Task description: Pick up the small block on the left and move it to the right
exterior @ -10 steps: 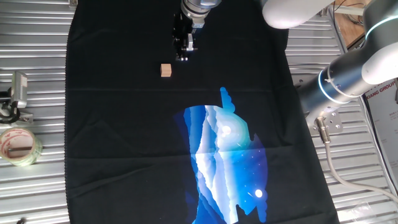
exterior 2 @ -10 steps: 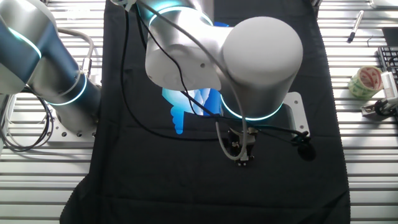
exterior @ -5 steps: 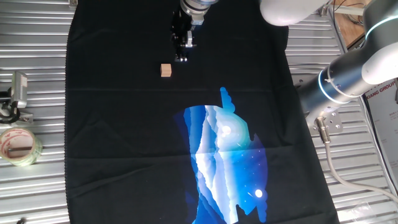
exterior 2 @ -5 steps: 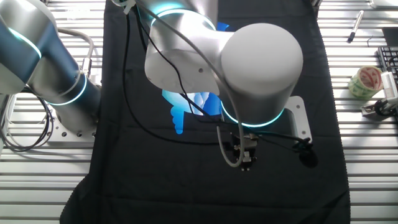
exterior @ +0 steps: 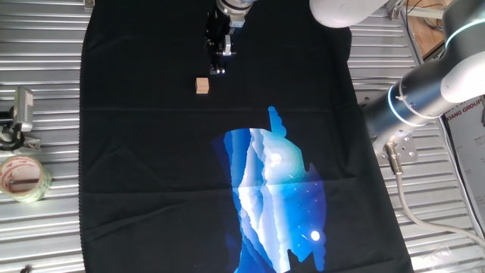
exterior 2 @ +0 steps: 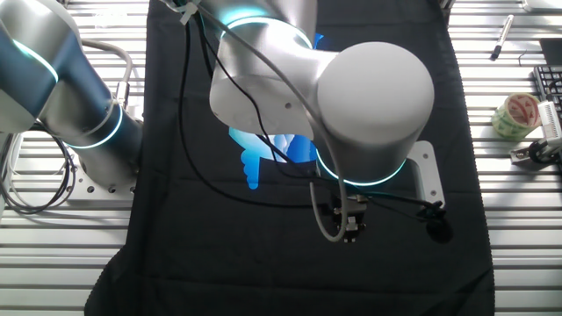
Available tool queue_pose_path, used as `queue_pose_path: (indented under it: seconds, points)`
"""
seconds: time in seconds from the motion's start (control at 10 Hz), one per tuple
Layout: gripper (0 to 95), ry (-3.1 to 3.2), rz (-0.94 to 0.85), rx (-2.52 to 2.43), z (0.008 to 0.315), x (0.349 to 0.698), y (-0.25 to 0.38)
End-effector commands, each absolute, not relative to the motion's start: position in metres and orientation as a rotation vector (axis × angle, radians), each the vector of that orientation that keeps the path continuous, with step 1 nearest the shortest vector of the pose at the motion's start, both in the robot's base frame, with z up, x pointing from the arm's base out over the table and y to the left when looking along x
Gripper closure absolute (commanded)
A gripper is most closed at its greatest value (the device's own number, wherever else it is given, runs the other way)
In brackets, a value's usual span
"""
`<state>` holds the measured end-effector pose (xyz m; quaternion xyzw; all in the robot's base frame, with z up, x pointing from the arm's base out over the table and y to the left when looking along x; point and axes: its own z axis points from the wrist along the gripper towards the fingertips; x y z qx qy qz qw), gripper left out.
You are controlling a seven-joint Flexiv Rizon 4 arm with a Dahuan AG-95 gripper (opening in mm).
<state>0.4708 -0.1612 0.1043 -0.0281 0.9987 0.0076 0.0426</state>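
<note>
The small block (exterior: 201, 86) is a tiny light tan wooden cube lying on the black cloth (exterior: 151, 167) in the upper left part. My gripper (exterior: 218, 70) hangs point-down just above and to the right of the block, apart from it and holding nothing. Its dark fingers look close together, and the gap between them is too small to read. In the other fixed view the gripper (exterior 2: 351, 235) shows below the big white arm joint (exterior 2: 373, 105), and the block is hidden there.
A roll of clear tape (exterior: 23, 178) and a metal clip (exterior: 21, 114) lie on the slatted table left of the cloth. A blue and white print (exterior: 276, 197) covers the cloth's middle. The arm's base (exterior: 424, 91) stands at the right.
My gripper has shifted a little to the left and up in the one fixed view, ending closer above the block. The block has not moved.
</note>
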Motion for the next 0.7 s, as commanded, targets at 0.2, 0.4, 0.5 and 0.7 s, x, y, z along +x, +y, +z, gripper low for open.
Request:
queue_pose_path:
  seconds: [0.2,0.4,0.5,0.7]
  points:
    - [38.0,3.054,0.03,-0.077,0.1042,0.4711,-0.1613]
    - [38.0,3.053,0.032,-0.082,0.1041,0.4711,-0.1611]
    - [38.0,3.052,0.033,-0.083,0.104,0.4712,-0.161]
    - [38.0,3.052,0.034,-0.099,0.104,0.4712,-0.161]
